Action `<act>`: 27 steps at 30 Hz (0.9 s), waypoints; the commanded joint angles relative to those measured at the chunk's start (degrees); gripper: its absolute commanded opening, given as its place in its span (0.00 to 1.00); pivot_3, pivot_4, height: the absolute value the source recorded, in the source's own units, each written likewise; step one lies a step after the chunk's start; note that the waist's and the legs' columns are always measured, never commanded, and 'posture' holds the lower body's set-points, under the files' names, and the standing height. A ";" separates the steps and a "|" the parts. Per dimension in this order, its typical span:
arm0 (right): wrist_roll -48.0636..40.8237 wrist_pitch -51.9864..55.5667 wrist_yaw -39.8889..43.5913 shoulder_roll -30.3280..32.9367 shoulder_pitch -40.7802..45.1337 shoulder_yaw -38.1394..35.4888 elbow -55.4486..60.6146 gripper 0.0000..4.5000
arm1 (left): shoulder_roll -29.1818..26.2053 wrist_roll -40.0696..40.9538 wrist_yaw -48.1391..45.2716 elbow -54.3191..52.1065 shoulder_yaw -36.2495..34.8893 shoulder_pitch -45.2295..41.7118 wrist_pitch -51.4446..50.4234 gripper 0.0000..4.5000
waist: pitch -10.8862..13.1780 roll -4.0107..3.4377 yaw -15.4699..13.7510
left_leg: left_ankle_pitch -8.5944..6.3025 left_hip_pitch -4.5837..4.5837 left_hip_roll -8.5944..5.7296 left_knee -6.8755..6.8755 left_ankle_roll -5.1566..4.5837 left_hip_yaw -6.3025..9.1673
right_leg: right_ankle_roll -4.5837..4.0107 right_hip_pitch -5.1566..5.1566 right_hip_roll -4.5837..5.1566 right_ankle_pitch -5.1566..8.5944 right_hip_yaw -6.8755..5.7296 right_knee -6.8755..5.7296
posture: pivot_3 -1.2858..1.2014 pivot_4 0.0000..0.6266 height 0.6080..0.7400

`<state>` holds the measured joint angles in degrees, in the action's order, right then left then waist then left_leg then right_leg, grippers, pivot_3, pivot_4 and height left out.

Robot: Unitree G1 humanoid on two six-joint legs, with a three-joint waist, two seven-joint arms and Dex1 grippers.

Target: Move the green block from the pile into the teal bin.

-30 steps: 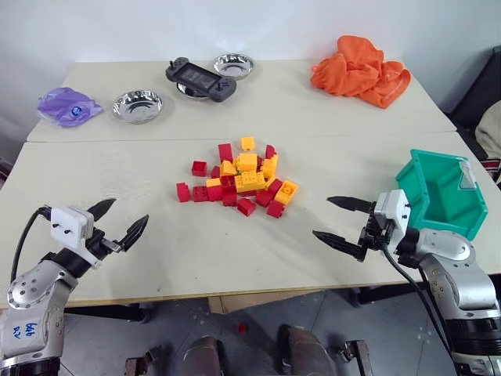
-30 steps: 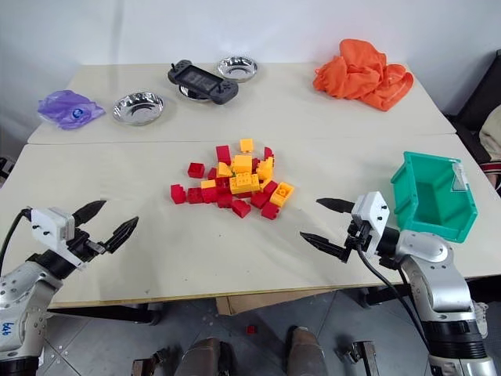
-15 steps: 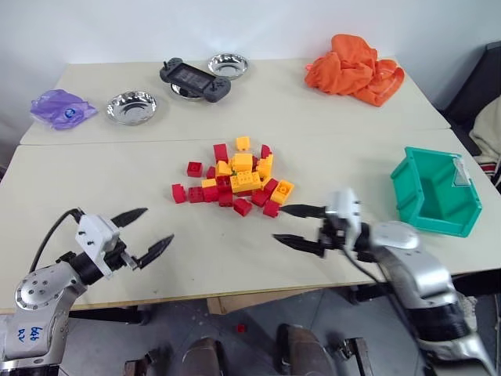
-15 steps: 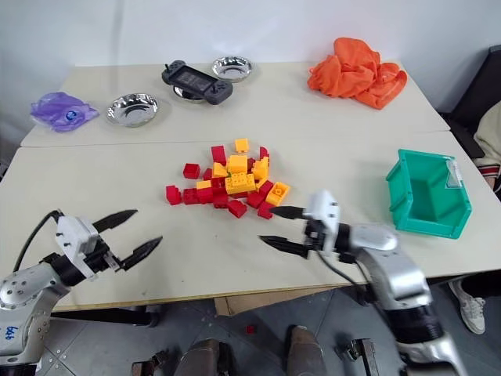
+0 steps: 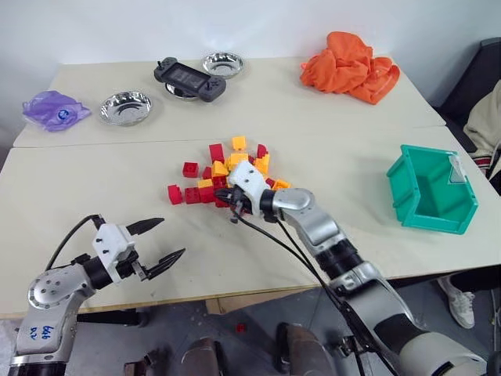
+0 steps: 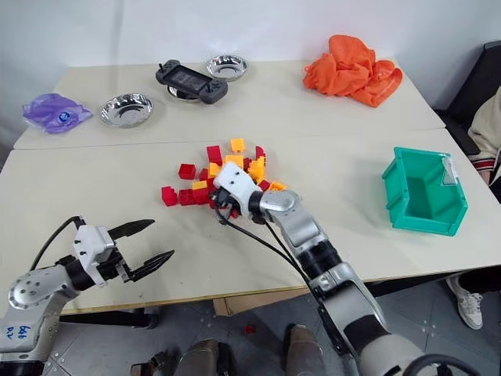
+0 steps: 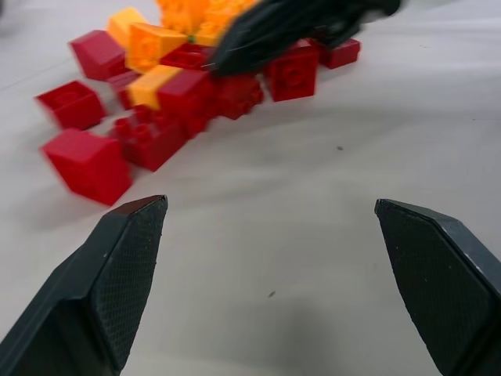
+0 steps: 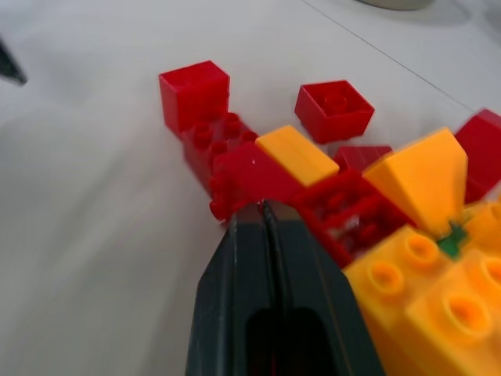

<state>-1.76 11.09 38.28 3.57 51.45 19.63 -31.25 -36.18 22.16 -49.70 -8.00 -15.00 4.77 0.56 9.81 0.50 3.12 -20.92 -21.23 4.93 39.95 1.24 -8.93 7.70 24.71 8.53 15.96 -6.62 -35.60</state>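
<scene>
**A:** Where is the green block point(image 8: 452, 240)?

**B:** Buried in the pile point(image 5: 237, 159). The right wrist view catches just a sliver of green wedged between yellow bricks; the rest is covered. Red bricks lie along the pile's near edge, yellow ones heap up behind.

**A:** And the right end effector point(image 8: 264, 205)?

**B:** Its two fingers are pressed together with nothing between them, tips touching the red bricks at the near edge of the pile. The green sliver sits just beside it, deeper in the heap.

**A:** The left one?

**B:** The left end effector point(image 5: 168, 239) has its fingers wide apart, holding nothing, over bare desk point(image 5: 352, 157) near the front edge, well apart from the pile.

**A:** The teal bin point(image 5: 458, 215)?

**B:** It stands well to the right of the pile, and I see nothing inside it.

**A:** So how far along?

**B:** I'd say barely begun. Nothing is grasped. The block likely has to be uncovered, then gripped, lifted and carried across to the bin.
</scene>
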 commanded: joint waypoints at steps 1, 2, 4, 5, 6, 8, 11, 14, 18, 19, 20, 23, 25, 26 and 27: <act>1.25 -4.47 -3.12 -0.62 4.29 -3.02 -5.94 0.01 | 0.32 -0.15 1.02 0.12 -0.82 -1.40 1.31 1.00 | 0.00 -0.01 0.16 | 0.00 0.00 0.00 0.00 0.00 0.00 | 0.00 0.00 0.00 0.00 0.00 0.00 | 0.52 0.24 1.00; 1.59 -5.61 -3.38 -0.43 5.28 -3.32 -7.85 0.01 | 0.39 -0.15 1.27 0.20 -0.85 -1.62 1.26 1.00 | 0.01 -0.02 0.24 | 0.00 0.00 0.00 -0.01 0.00 0.01 | 0.00 0.00 0.00 0.00 0.00 0.00 | 0.52 0.24 1.00; 1.84 -7.99 -5.17 -0.10 7.40 -5.10 -12.25 0.01 | 0.50 -0.09 1.67 0.37 -0.81 -2.08 1.23 1.00 | 0.01 -0.02 0.52 | 0.00 0.01 0.00 -0.03 0.00 0.00 | 0.00 0.00 0.00 0.00 0.00 0.01 | 0.52 0.24 1.00; 1.53 -9.21 -6.29 0.55 8.92 -6.69 -14.89 0.01 | 0.62 -0.06 1.96 0.36 -0.67 -2.44 1.13 1.00 | 0.01 -0.03 0.59 | 0.00 0.01 0.00 -0.03 0.00 0.00 | 0.00 0.00 0.00 0.00 0.00 0.01 | 0.52 0.24 1.00; 1.36 -10.17 -7.04 0.96 10.02 -7.84 -16.87 0.01 | 0.69 -0.04 2.16 0.35 -0.55 -2.67 1.07 1.00 | 0.02 -0.04 0.69 | 0.00 0.01 0.00 -0.05 0.01 0.00 | 0.00 0.00 0.00 0.00 0.00 0.01 | 0.52 0.24 1.00; 1.29 -11.92 -7.99 1.84 11.75 -9.52 -20.59 0.01 | 0.98 0.04 2.60 0.45 -0.35 -3.25 0.94 1.00 | 0.03 -0.04 0.84 | 0.01 0.01 0.00 -0.05 0.01 0.00 | 0.00 0.00 0.00 0.00 0.00 0.01 | 0.52 0.24 1.00; 2.02 -14.42 -9.89 2.88 13.28 -11.17 -26.03 0.01 | 1.42 -0.02 3.19 0.79 0.05 -4.31 0.73 1.00 | 0.03 -0.04 1.16 | 0.01 0.02 0.00 -0.05 0.01 0.02 | 0.00 -0.02 0.00 0.00 -0.01 0.01 | 0.52 0.24 1.00; 3.16 -16.04 -10.93 3.96 13.58 -11.85 -29.54 0.01 | 1.52 -0.29 3.24 1.67 0.72 -6.12 0.48 1.00 | 0.03 -0.05 1.91 | 0.01 0.03 0.00 -0.11 0.02 0.01 | 0.00 -0.01 0.00 0.00 0.00 0.01 | 0.52 0.24 1.00; 2.32 -17.09 -7.09 4.02 11.56 -12.40 -26.92 0.01 | 1.56 -0.42 3.18 2.96 1.00 -7.98 0.51 1.00 | 0.04 -0.08 2.57 | 0.02 0.07 0.00 -0.18 0.04 0.01 | 0.01 -0.01 0.00 0.00 0.00 0.02 | 0.52 0.24 1.00; 1.97 -17.41 -5.09 4.13 10.20 -12.06 -24.63 0.01 | 1.63 -0.44 3.29 3.23 1.08 -8.44 0.53 1.00 | 0.04 -0.08 2.74 | 0.03 0.08 0.00 -0.20 0.04 0.01 | 0.01 -0.01 0.00 0.00 0.00 0.02 | 0.52 0.24 1.00; 1.81 -17.51 -3.80 4.20 9.25 -11.87 -22.98 0.01 | 1.66 -0.44 3.36 3.41 1.14 -8.70 0.58 1.00 | 0.04 -0.08 2.89 | 0.03 0.08 0.00 -0.22 0.05 0.02 | 0.01 -0.01 0.00 0.00 -0.01 0.02 | 0.52 0.24 1.00; -1.13 -16.25 4.47 5.83 1.94 -10.68 -9.53 0.01 | 1.82 0.21 3.56 3.82 1.02 -9.29 0.19 1.00 | 0.04 -0.08 3.22 | 0.03 0.07 0.00 -0.24 0.05 0.03 | 0.01 -0.01 0.00 0.00 -0.01 0.03 | 0.52 0.24 1.00; -4.42 -14.06 10.36 8.68 -4.79 -10.33 3.39 0.01 | 1.80 1.05 3.75 4.36 0.35 -9.45 -0.50 1.00 | 0.05 -0.08 2.88 | 0.03 0.07 0.00 -0.29 0.05 0.12 | 0.01 -0.01 0.00 0.00 -0.04 0.04 | 0.52 0.24 1.00; -5.35 -12.78 11.51 9.85 -6.86 -10.62 7.71 0.01 | 1.74 1.08 3.86 4.66 0.06 -9.43 -0.56 1.00 | 0.05 -0.09 2.70 | 0.03 0.05 0.00 -0.31 0.05 0.17 | 0.01 -0.02 0.01 0.00 -0.08 0.04 | 0.52 0.24 1.00; -5.96 -12.37 11.95 10.80 -8.17 -11.24 10.64 0.01 | 1.67 1.01 3.87 4.94 -0.18 -9.36 -0.55 1.00 | 0.05 -0.09 2.49 | 0.02 0.04 -0.01 -0.30 0.05 0.15 | 0.01 -0.01 0.01 0.00 -0.07 0.06 | 0.52 0.24 1.00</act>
<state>-5.49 -2.03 48.29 13.19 42.84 9.03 -27.09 -34.38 22.32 -46.00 -3.01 -13.65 -4.51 -0.23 9.86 0.42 5.61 -20.89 -21.21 4.90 39.67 1.28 -8.79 7.71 24.69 8.56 15.96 -6.68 -35.52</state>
